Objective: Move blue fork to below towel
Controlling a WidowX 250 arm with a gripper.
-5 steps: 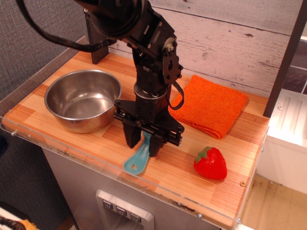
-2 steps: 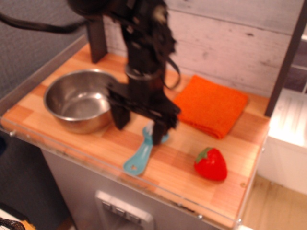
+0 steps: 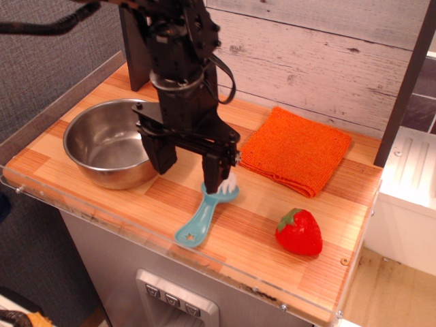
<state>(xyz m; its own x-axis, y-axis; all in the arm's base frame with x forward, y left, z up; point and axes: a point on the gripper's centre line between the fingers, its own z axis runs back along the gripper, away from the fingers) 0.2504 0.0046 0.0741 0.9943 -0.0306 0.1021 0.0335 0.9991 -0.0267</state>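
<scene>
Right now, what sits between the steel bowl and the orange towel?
Only the robot's open tool above the blue fork's head, between bowl and towel, in the single view.

Single raised front view, angled down, close over the wooden table (image 3: 259, 235).

A: How many utensils are on the bench (image 3: 88, 112)?
B: One blue fork (image 3: 206, 214), directly in front of the steel bowl's right side.
A: How many bowls?
B: One steel bowl (image 3: 112, 142).
A: How many cloths?
B: One orange towel (image 3: 297, 148), to the right of the bowl.
A: How many fruit items?
B: One red strawberry (image 3: 299, 231), right of the bowl and nearer the front edge.
</scene>
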